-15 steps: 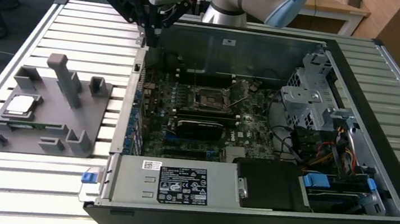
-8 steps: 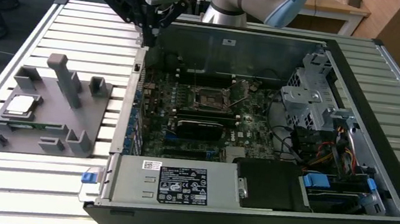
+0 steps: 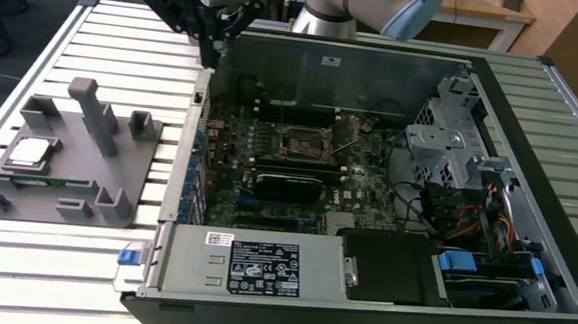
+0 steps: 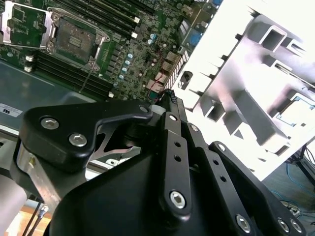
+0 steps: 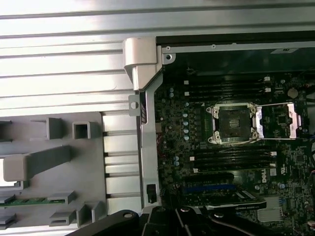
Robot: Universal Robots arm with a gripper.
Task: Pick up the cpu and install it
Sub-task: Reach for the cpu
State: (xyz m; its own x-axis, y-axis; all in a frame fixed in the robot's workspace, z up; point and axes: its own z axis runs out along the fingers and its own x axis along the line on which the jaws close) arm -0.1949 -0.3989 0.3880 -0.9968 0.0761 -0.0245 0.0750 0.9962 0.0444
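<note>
A black gripper (image 3: 212, 57) on a robot arm (image 3: 351, 6) hangs above the far corner of an open computer case (image 3: 186, 158), over the case wall that lies toward the exterior view's left. Its two fingers meet in a single point and appear closed, with nothing between them; in the second wrist view the gripper (image 4: 170, 98) narrows to the same closed tip. The cpu (image 3: 31, 151), a small flat square chip with a silvery-white top, is well apart from the gripper. It lies flat in a recess of a grey plastic tray (image 3: 16, 211), which sits on the table (image 3: 36, 280) outside the case, toward the exterior view's left. A thin green memory stick (image 3: 47, 181) lies in the same tray, just beside the chip on the side nearer the camera; it also shows in the first wrist view (image 5: 34, 200). Grey posts stand upright from the tray. Inside the case the green motherboard (image 3: 268, 151) lies flat, and near its middle is the dark square socket (image 3: 303, 141). The socket is open and empty, seen clearly in the first wrist view (image 5: 235, 123), with its metal frame lid (image 5: 278, 120) folded out flat beside it. Long dark memory slots run on both sides of the socket. A silver box (image 3: 255, 264) with a white label fills the case's near edge, and a bundle of coloured cables sits toward the exterior view's right. The table is made of pale metal slats.
</note>
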